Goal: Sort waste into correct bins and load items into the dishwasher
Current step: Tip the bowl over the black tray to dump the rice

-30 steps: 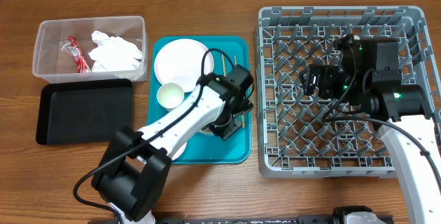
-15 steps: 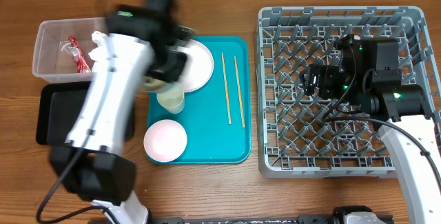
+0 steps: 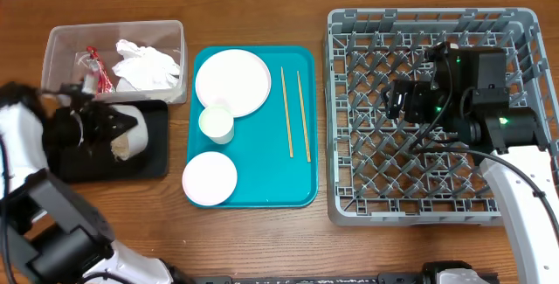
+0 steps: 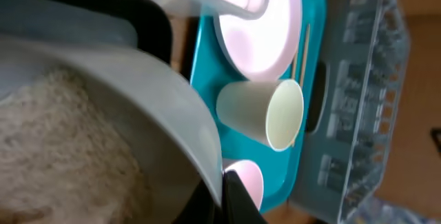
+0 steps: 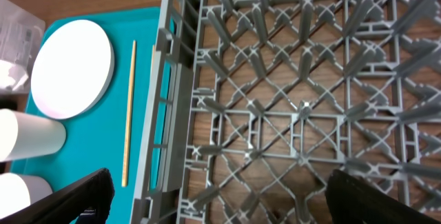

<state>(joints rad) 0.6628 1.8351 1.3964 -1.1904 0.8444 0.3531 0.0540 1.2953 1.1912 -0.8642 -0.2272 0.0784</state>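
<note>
My left gripper (image 3: 112, 132) is shut on the rim of a white bowl (image 3: 129, 141), held tilted on its side over the black tray (image 3: 150, 165). In the left wrist view the fingers (image 4: 224, 198) pinch the bowl wall (image 4: 145, 107), with rice-like scraps (image 4: 48, 148) inside. The clear tub (image 3: 61, 57) holds white tissues (image 3: 148, 65) and a red sauce packet (image 3: 100, 74). My right gripper (image 3: 402, 105) is open and empty over the grey dish rack (image 3: 349, 100), also in the right wrist view (image 5: 217, 196).
The teal serving tray (image 3: 262, 192) holds a round white plate (image 3: 232, 81), a small cup (image 3: 216, 123) standing upright, a pale-pink bowl (image 3: 210, 177) and two wooden chopsticks (image 3: 293, 114). The rack (image 5: 296, 114) holds no dishes.
My left arm has swung from the teal tray leftward with the bowl, which is now over the black tray. The right arm has not moved.
</note>
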